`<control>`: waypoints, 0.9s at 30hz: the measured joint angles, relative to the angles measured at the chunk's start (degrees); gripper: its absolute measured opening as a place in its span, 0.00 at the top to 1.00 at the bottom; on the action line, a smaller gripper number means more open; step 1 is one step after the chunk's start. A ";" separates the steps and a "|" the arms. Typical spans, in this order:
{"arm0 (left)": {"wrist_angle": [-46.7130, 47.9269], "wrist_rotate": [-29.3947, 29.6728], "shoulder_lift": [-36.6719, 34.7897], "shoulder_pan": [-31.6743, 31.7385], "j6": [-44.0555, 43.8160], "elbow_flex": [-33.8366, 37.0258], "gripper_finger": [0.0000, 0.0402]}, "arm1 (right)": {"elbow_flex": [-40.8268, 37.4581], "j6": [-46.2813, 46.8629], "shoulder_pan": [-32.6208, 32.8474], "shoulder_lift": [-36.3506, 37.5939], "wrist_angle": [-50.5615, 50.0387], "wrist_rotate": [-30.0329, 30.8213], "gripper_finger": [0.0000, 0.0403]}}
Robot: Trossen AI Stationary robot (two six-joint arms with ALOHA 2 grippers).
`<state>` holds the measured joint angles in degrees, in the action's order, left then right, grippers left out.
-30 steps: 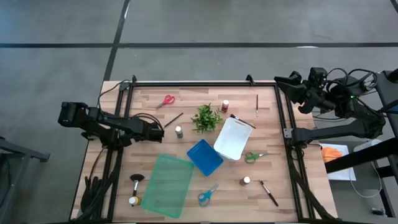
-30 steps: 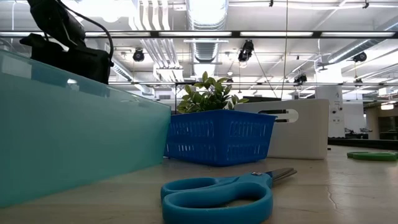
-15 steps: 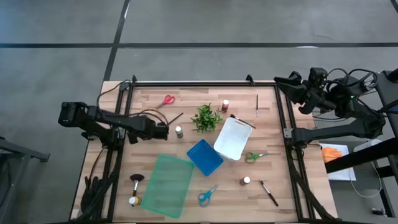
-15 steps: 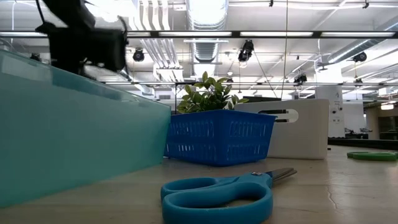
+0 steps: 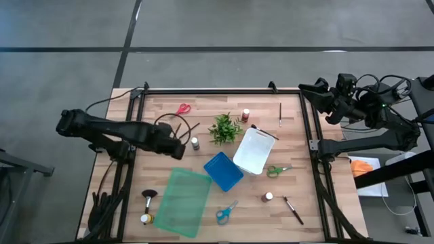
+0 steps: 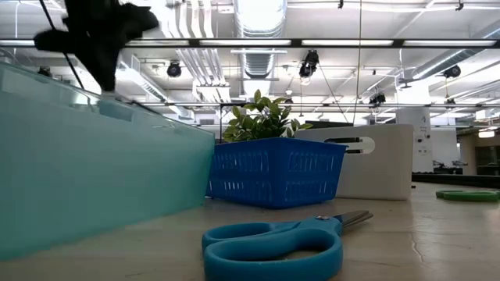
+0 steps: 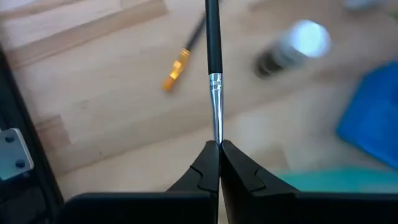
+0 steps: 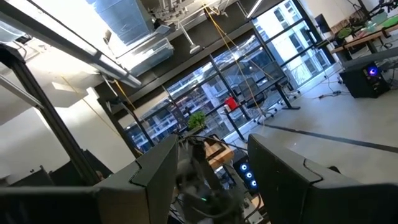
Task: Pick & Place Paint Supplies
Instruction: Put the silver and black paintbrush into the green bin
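Note:
My left gripper [image 5: 178, 150] [image 7: 219, 146] is over the table's left half, between the white-capped bottle [image 5: 194, 143] and the teal bin [image 5: 183, 201]. It is shut on a thin dark brush with a silver ferrule [image 7: 214, 93]. A second thin brush [image 7: 177, 65] [image 5: 190, 128], with a gold ferrule, lies flat on the wood. In the low view the left gripper [image 6: 101, 66] hangs above the teal bin's wall [image 6: 94, 179]. My right gripper [image 5: 319, 90] waits off the table's far right corner, open [image 8: 214, 168]. My left gripper pinches the thin brush between its two fingertips at the end just below the silver ferrule [image 7: 217, 134]. The fingers point across the brush, and its dark handle [image 7: 212, 31] sticks out sideways from them. It looks lifted off the wood.
Blue basket [image 5: 223, 171] and white bin [image 5: 254, 150] sit mid-table beside the plant [image 5: 225, 128]. Scattered around are red scissors [image 5: 180, 109], green scissors [image 5: 277, 170], blue scissors [image 5: 226, 213] [image 6: 273, 242], capped bottles [image 5: 245, 115] [image 5: 268, 197] [image 5: 145, 218], a broad brush [image 5: 148, 196] and thin brushes [image 5: 280, 114] [image 5: 293, 210].
My left gripper has moved up and toward the table's right edge. In the low view it has tipped over until it points downward.

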<state>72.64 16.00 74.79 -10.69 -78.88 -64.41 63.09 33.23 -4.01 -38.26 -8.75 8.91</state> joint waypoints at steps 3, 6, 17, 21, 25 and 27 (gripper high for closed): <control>0.40 -1.69 -2.24 -4.25 0.59 -2.26 0.99 | 0.00 -0.01 0.00 0.00 -0.01 -0.04 0.52; -0.36 -3.92 -4.05 -9.42 1.24 -3.20 0.99 | 0.00 -0.09 0.00 0.00 -0.02 -0.04 0.52; -19.09 -8.71 -3.54 -32.34 -4.15 -0.75 0.99 | 0.00 -0.20 0.01 -0.02 -0.82 -1.25 0.52; -26.82 -8.29 -0.74 -35.79 -8.82 2.81 0.99 | 0.00 -0.20 0.02 -0.02 -1.70 -1.65 0.52; -34.40 -8.03 2.05 -35.86 -13.37 6.13 0.99 | 0.00 -0.21 0.02 -0.02 -1.81 -1.95 0.52; -37.61 -7.92 3.38 -35.84 -13.54 7.16 0.99 | 0.00 -0.20 0.02 0.00 -1.79 -1.97 0.52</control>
<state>35.04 8.08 78.17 -46.53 -92.42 -57.25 63.09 33.03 -3.99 -38.26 -10.55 6.94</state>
